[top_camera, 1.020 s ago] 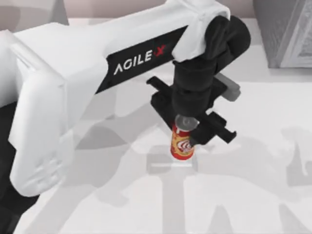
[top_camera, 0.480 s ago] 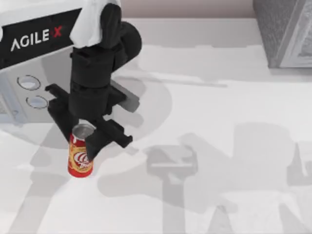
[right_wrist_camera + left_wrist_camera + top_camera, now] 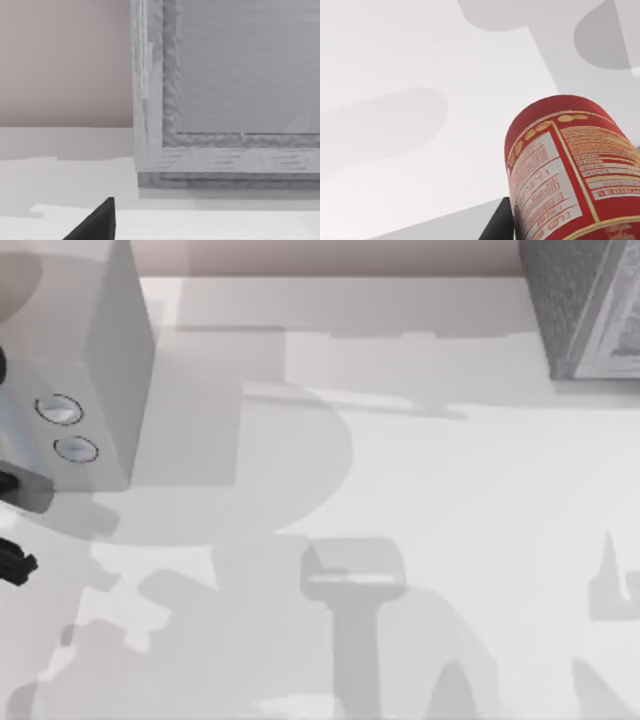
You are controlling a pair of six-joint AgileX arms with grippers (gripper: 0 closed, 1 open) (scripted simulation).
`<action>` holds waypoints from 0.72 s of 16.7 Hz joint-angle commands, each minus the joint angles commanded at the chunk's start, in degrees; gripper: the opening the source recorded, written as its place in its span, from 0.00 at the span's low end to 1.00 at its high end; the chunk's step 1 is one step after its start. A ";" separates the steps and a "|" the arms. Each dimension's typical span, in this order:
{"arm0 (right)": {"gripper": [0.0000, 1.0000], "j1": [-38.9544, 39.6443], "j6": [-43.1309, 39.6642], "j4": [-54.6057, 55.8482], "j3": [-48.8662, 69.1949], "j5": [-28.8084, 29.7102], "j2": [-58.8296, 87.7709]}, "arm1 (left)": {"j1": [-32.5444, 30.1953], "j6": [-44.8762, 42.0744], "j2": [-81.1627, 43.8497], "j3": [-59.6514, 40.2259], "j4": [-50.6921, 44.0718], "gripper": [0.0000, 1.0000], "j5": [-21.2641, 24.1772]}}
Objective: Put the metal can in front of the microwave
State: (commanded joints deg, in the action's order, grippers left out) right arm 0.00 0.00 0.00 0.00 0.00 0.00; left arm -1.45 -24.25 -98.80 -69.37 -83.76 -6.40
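Left hand (image 3: pixel 12 530) pokes in at the top view's 9 o'clock edge as black bits, can't tell if it's clenched. Its wrist view has the red, orange-yellow labelled metal can (image 3: pixel 570 170) close up over the white surface (image 3: pixel 420 60). Pale grey boxy microwave (image 3: pixel 80 370) with two ringed dials sits at 10 o'clock, darker speckled grey box (image 3: pixel 585 305) at 2 o'clock.

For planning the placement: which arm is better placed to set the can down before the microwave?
Left, probably: its wrist view shows the metal can close up, and the microwave stands at the table's left.
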 joint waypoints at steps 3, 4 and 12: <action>1.00 0.00 0.00 0.00 0.00 0.00 0.00 | 12.24 -5.19 3.36 4.20 3.92 0.00 0.42; 1.00 0.00 0.00 0.00 0.00 0.00 0.00 | 16.24 -6.82 3.99 4.82 5.70 0.00 0.81; 1.00 0.00 0.00 0.00 0.00 0.00 0.00 | 39.63 -16.01 5.07 2.35 19.58 0.00 5.72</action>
State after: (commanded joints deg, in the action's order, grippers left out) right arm 0.00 0.00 0.00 0.00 0.00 0.00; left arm 38.18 -40.26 -93.73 -67.02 -64.17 -0.68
